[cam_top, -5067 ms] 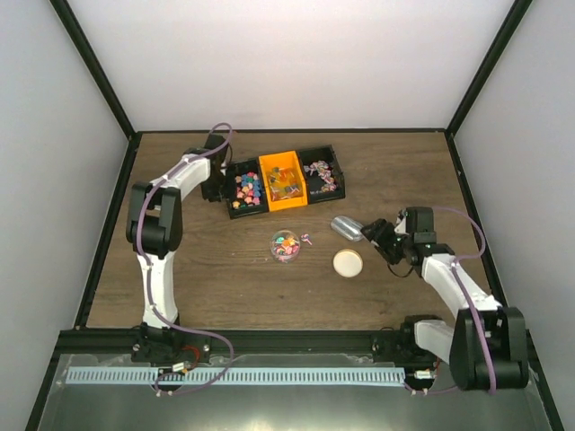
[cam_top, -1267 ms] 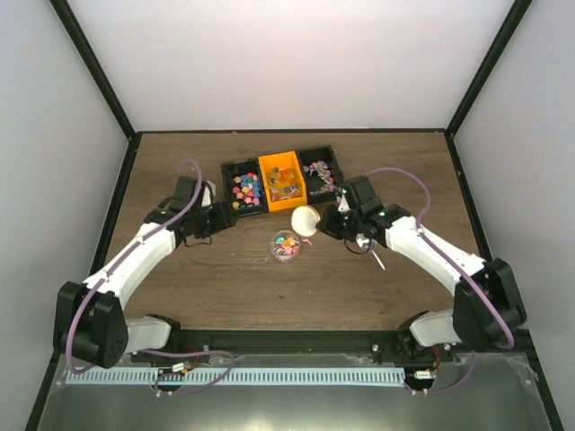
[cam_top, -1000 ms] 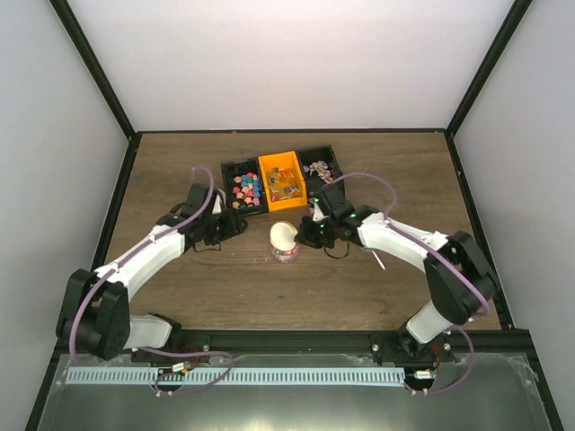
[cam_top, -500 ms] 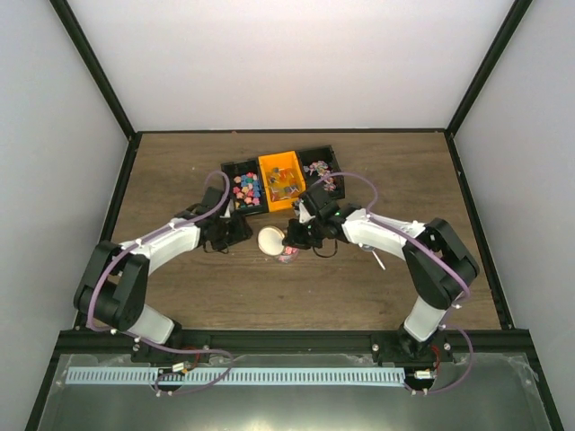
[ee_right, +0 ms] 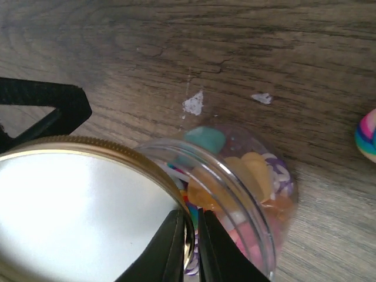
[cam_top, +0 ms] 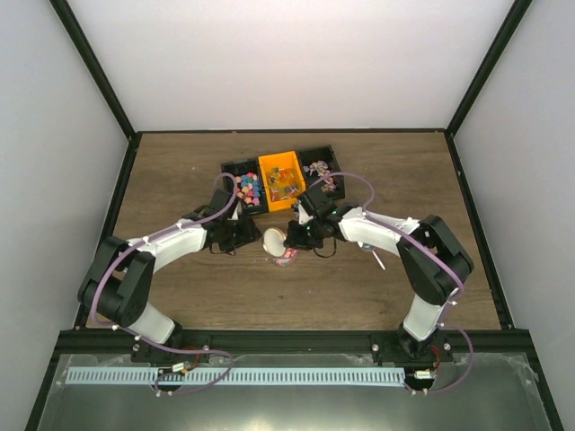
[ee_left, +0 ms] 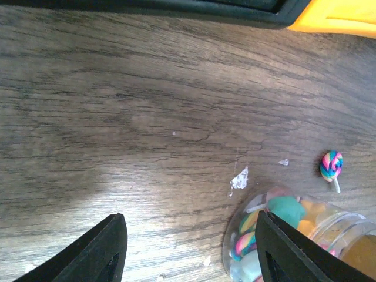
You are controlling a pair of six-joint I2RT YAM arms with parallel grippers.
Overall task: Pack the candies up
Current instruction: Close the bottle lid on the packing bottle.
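The candies (ee_right: pixel 252 170) sit in the clear jar (ee_right: pixel 267 235) at the lower right of the right wrist view (on the wooden surface (ee_left: pixel 117 117)). We see the right end effector (ee_right: pixel 192 223) pinching the rim of the lid (ee_right: pixel 82 217), which overlaps the jar's mouth. The left end effector (ee_left: pixel 189 216) stands open beside the jar, holding nothing.

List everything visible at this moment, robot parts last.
table: one, brown wood, under everything
bins: three in a row, black, orange, black, far middle of the table
candies: many, multicoloured, in the bins and the jar
jar: one, clear, table centre, partly filled
lollipop: one, pink-blue swirl, loose on the table beside the jar
lid: one, cream with a gold rim, tilted at the jar's rim
left fingers: two, black, open, beside the jar
right fingers: two, black, shut on the lid's rim
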